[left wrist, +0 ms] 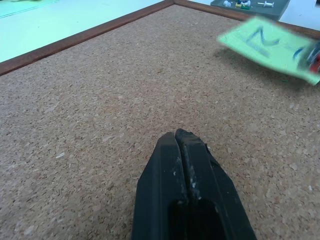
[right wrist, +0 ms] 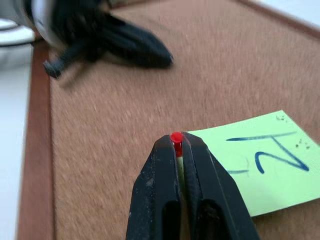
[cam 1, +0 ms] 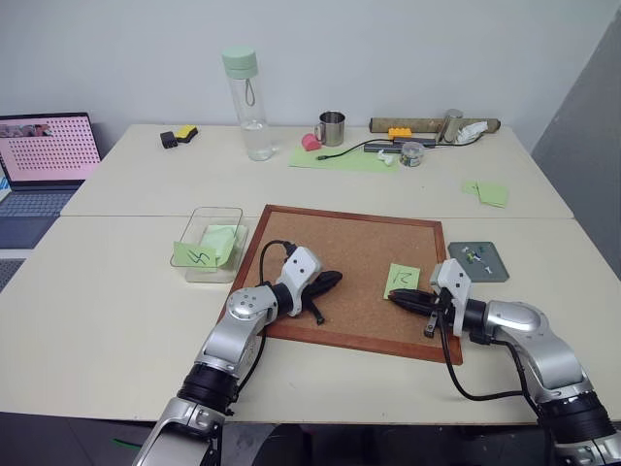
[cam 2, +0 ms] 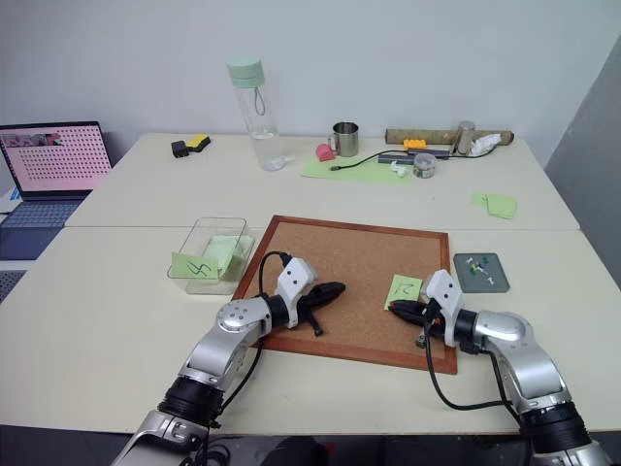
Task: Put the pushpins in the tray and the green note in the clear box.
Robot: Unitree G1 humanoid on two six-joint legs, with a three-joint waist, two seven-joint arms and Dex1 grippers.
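right claw (right wrist: 176, 145): you're clamped on red pushpin (right wrist: 176, 137), at green note (right wrist: 260, 162) edge
left claw (left wrist: 181, 137): closed, empty

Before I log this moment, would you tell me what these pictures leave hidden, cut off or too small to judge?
- Red pushpin: in the right wrist view, just its head shows between the shut fingers of the right gripper; its point is hidden.
- Green note: whether it is still pinned to the corkboard cannot be told; the gripper covers its near edge.
- Tray: its contents are too small to identify in the head views.
- Left gripper: shut, nothing seen between its fingers.
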